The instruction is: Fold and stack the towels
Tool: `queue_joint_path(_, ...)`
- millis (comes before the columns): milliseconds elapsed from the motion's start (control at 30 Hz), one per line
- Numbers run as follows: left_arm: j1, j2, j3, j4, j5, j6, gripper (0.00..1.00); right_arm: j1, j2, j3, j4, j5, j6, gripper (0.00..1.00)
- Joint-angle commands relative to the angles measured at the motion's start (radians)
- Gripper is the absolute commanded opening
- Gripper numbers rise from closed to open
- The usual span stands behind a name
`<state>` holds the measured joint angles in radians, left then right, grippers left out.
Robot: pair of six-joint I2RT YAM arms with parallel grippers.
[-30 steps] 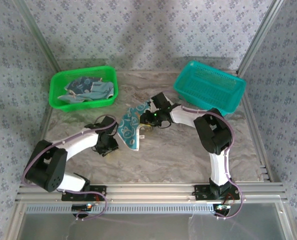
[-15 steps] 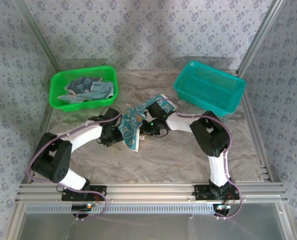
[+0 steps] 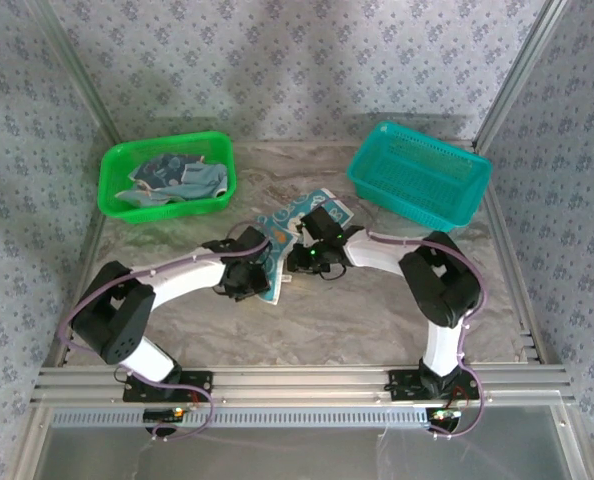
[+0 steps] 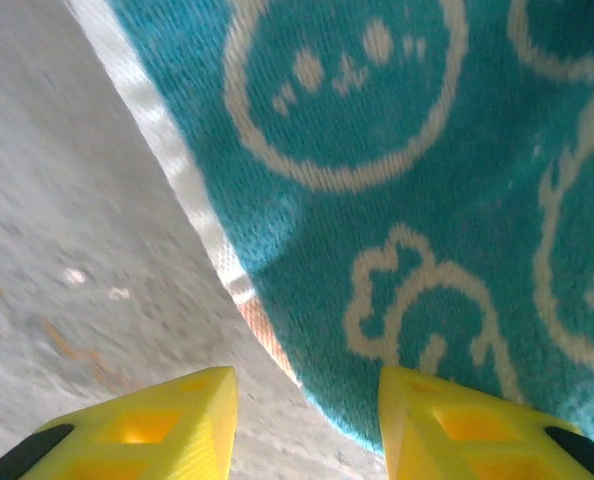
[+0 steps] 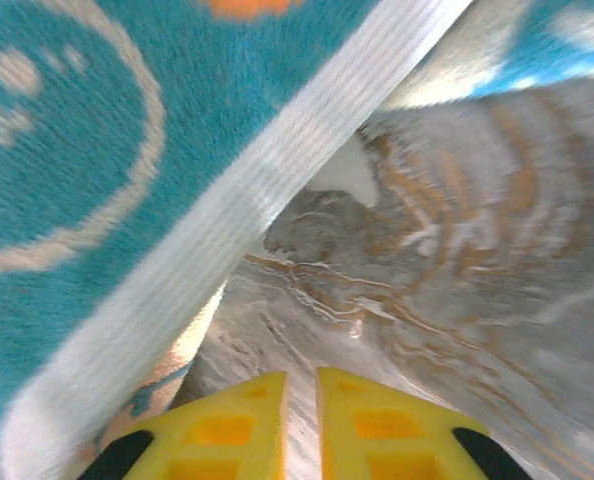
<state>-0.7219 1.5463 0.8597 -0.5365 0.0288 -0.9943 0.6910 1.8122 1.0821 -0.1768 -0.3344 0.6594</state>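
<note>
Towel on the table: a teal towel [image 3: 285, 228] lies rumpled near the middle of the table [image 3: 357, 310], between the two arm tips and in front of both baskets.
Towel print: teal weave with white rings holding small dotted faces, cartoon outlines, orange patches and a white band along the hem.
Towel lie: uneven. The right wrist view shows the hem lifted off the table, with the marbled surface visible beneath it.
Other towels: a loose heap of towels [image 3: 172, 178] in paler blue sits in the green basket [image 3: 112, 195] at far left.
Teal basket [image 3: 417, 205]: far right, a small gap away from the middle towel.
Left gripper [image 4: 307, 400]: jaws parted, and bare table shows in the gap. The towel's lower edge runs down to the right-hand finger [image 4: 447, 420]; I cannot tell whether it touches. Nothing is grasped.
Right gripper [image 5: 302, 400]: jaws drawn almost together, leaving a thin slit that shows table. They hold nothing, and the towel's hem hangs just above and to the left.
</note>
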Motion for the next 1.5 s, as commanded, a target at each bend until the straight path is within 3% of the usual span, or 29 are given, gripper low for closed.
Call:
queue_joint_path(0, -0.044, -0.031, 0.008, -0.061, -0.055, -0.123, 0.41, -0.026, -0.095, -0.05, -0.049, 0.076, -0.021, 0.25)
queue_joint_path(500, -0.181, -0.009, 0.094, -0.122, -0.139, -0.283, 0.39, -0.073, -0.292, -0.188, -0.093, 0.115, -0.104, 0.29)
queue_joint_path(633, -0.213, 0.0, 0.101, -0.103, -0.13, -0.292, 0.37, -0.079, -0.308, -0.21, -0.088, 0.112, -0.103, 0.3)
queue_joint_path(833, -0.217, 0.085, 0.096, -0.013, -0.089, -0.277, 0.46, -0.08, -0.338, -0.233, -0.092, 0.115, -0.104, 0.32)
queue_joint_path(1000, -0.217, 0.157, 0.102, -0.023, -0.093, -0.261, 0.45, -0.081, -0.365, -0.231, -0.11, 0.12, -0.118, 0.33)
queue_joint_path(1100, -0.217, 0.201, 0.104, -0.049, -0.11, -0.244, 0.38, -0.081, -0.369, -0.226, -0.116, 0.121, -0.119, 0.33)
queue_joint_path(1200, -0.217, 0.216, 0.075, -0.063, -0.12, -0.245, 0.1, -0.077, -0.373, -0.224, -0.116, 0.121, -0.118, 0.33)
queue_joint_path(1267, -0.214, 0.192, 0.05, -0.08, -0.14, -0.243, 0.0, -0.072, -0.37, -0.218, -0.116, 0.122, -0.119, 0.34)
queue_joint_path(1467, -0.186, 0.041, 0.0, -0.247, -0.228, -0.2, 0.0, -0.031, -0.309, -0.148, -0.127, 0.124, -0.136, 0.38)
